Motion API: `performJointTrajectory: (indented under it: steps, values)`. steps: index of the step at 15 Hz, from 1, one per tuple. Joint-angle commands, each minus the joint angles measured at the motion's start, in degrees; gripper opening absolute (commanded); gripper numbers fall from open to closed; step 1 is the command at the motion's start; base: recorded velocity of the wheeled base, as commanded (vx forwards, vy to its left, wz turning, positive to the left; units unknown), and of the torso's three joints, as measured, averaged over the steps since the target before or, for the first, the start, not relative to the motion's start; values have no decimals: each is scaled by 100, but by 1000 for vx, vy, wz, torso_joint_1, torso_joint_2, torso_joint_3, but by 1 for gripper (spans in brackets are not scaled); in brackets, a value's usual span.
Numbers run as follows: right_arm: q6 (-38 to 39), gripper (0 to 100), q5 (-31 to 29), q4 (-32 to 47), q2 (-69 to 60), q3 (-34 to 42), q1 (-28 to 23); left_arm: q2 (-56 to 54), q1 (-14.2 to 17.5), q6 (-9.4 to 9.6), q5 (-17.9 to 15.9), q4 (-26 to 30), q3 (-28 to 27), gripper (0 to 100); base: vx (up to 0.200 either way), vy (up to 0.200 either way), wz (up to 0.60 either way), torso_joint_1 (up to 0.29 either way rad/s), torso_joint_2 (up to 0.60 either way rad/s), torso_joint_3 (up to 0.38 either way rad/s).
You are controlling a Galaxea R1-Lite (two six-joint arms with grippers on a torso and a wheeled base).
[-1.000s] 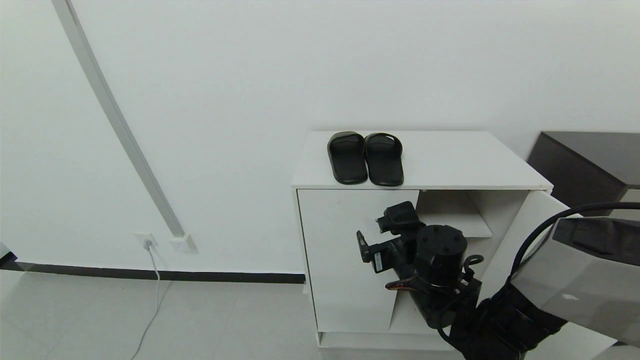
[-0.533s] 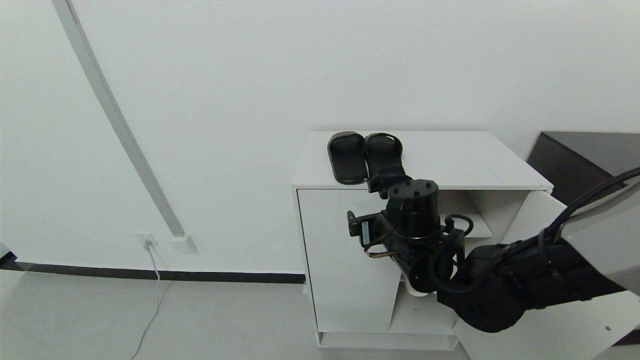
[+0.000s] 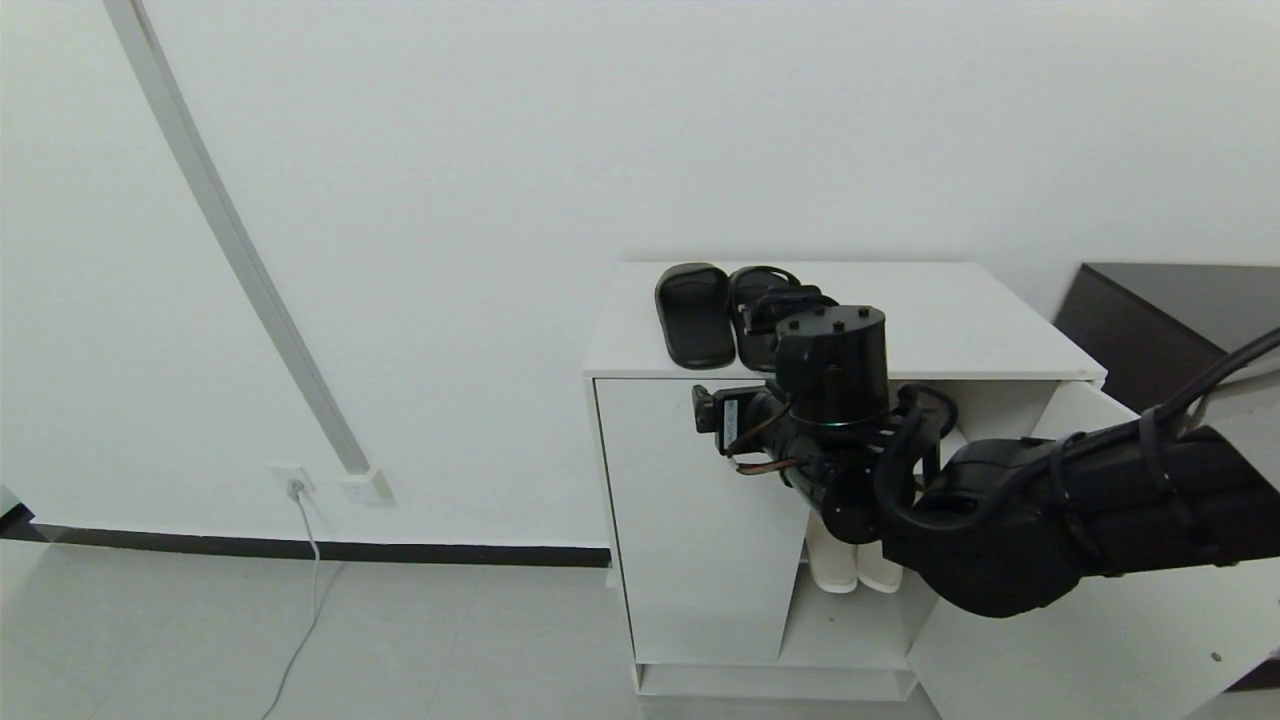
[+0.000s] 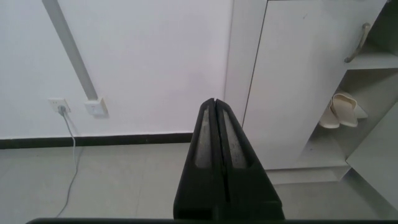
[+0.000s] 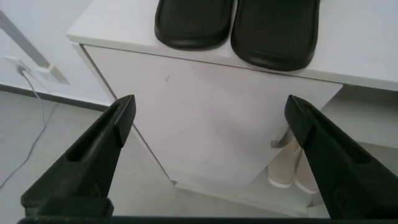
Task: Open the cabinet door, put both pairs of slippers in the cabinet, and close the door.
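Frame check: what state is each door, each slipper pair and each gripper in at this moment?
Left cabinet door: closed.
Right cabinet door: swung open.
Black slippers: side by side on top of the cabinet, not gripped.
White slippers: inside the cabinet, in the lower compartment.
Left gripper: jaws shut, empty.
Right gripper: jaws open, empty, by the black slippers.

A plain white wall (image 3: 520, 140) is rising at the back. A pale grey strip (image 3: 230, 235) is running slantwise down it and ending at a small white box (image 3: 366, 487). Just beside that box a wall socket (image 3: 293, 483) is holding a plug, its grey cable (image 3: 310, 590) trailing down to the pale tiled floor (image 3: 150, 640). A black skirting band (image 3: 300, 548) is lining the wall's foot. At the far right, dark furniture (image 3: 1170, 320) is standing against the wall.
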Motion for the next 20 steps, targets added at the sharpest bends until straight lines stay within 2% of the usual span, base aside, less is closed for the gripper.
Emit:
performJointTrajectory:
  steps: [1,2,11,13,20]
  values:
    - [-1,100,1,-8,-35,1,3,7,-1,1,1,-1,0,0,0,0,0,0,0,0]
    - [-1,100,1,-25,-35,-8,-6,7,-1,1,1,-1,0,0,0,0,0,0,0,0]
    - [-27,100,-87,-17,-26,-237,-24,7,-1,-7,1,-1,0,0,200,0,0,4,2,-1]
    - [-45,100,-60,19,194,-500,-120,7,-1,-16,1,-1,0,0,200,0,0,2,7,7]
    - [-115,100,80,651,870,-1520,-533,7,-1,-34,45,-1,0,0,0,0,0,0,0,0]
